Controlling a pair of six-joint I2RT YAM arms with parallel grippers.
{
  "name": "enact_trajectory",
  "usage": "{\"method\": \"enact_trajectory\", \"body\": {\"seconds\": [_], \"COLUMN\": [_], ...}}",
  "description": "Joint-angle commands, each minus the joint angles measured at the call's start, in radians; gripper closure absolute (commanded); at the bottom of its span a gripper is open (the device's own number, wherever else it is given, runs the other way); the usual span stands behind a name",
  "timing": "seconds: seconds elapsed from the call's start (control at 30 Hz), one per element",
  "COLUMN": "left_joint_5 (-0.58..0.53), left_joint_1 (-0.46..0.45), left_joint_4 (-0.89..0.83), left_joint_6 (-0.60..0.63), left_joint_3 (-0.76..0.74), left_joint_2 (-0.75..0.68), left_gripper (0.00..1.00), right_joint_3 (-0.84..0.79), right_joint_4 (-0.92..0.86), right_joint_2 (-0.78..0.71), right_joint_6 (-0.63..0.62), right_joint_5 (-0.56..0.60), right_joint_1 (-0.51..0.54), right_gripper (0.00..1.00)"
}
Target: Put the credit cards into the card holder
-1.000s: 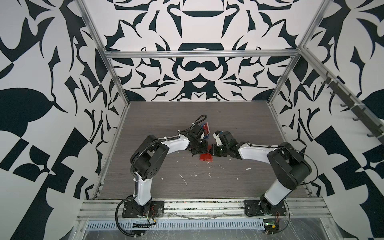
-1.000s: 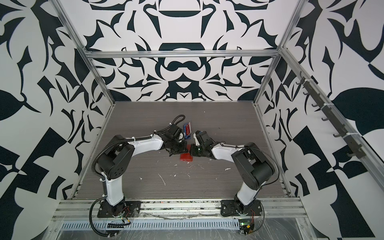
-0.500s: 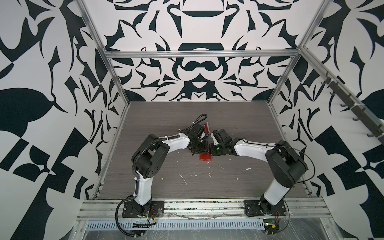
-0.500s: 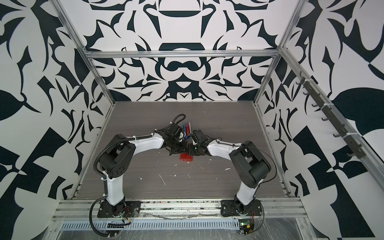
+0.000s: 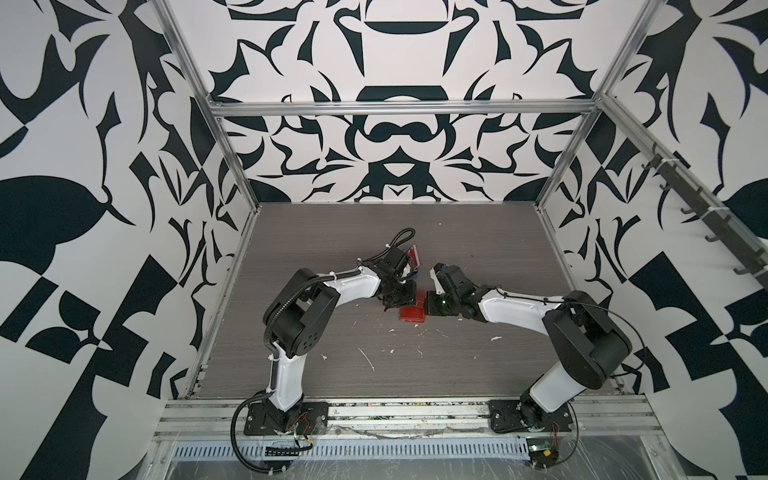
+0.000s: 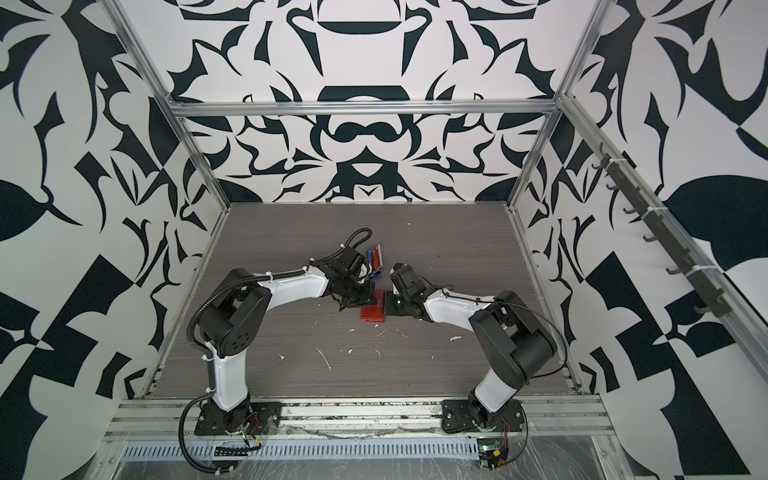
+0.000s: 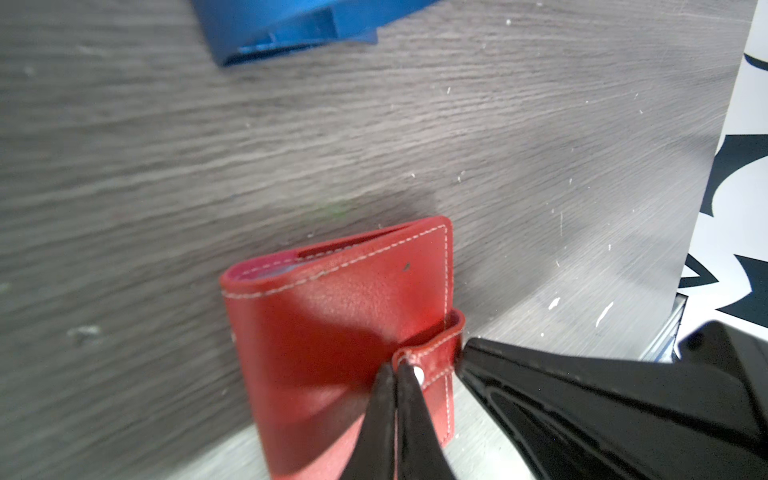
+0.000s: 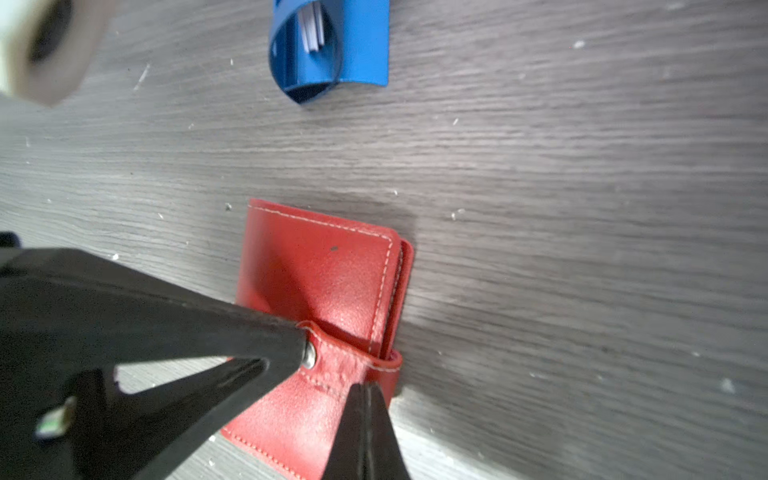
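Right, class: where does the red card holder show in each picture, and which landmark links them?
Top view: card holder, middle of the table.
Top view: same middle spot.
Left wrist view: centre, at the left pincer tips.
Right wrist view: centre, at the right pincer tips.
Shared landmark: the blue rack near it.
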Motion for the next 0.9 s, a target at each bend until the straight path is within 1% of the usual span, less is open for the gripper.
{"method": "enact_trajectory", "body": {"seconds": [0.0,0.2,0.43,0.73,0.87], "left_joint_5": [-0.062,-0.061,-0.064,-0.061,-0.059], "left_joint_1": [-0.011,-0.011,-0.011,-0.011,-0.011], "left_joint_4": [-0.068,-0.069,-0.069,-0.067,-0.066], "left_joint_6": [0.012,0.012,0.013,0.012,0.012], "left_joint_3": [-0.022,-0.026,-0.026,-0.025,-0.025], "left_joint_2": [0.055,0.055,0.054,0.057,0.057], "left_gripper": [0.93,0.93,0.94,0.94,0.94], "right_joint_3": [-0.006,-0.008,0.006,-0.012,0.005], "right_joint_4": [0.097,0.181,0.193,0.147,0.085], "right_joint_2": [-0.023,0.006,0.049,0.079,0.109], "right_joint_6": [0.029,0.058,0.066,0.052,0.025], "right_joint_5": [-0.052,-0.097,-0.116,-0.115,-0.098], "right_joint_1": [-0.005,-0.008,-0.010,-0.011,-0.010], "right_gripper": [0.96,0.98,0.98,0.98,0.98]}}
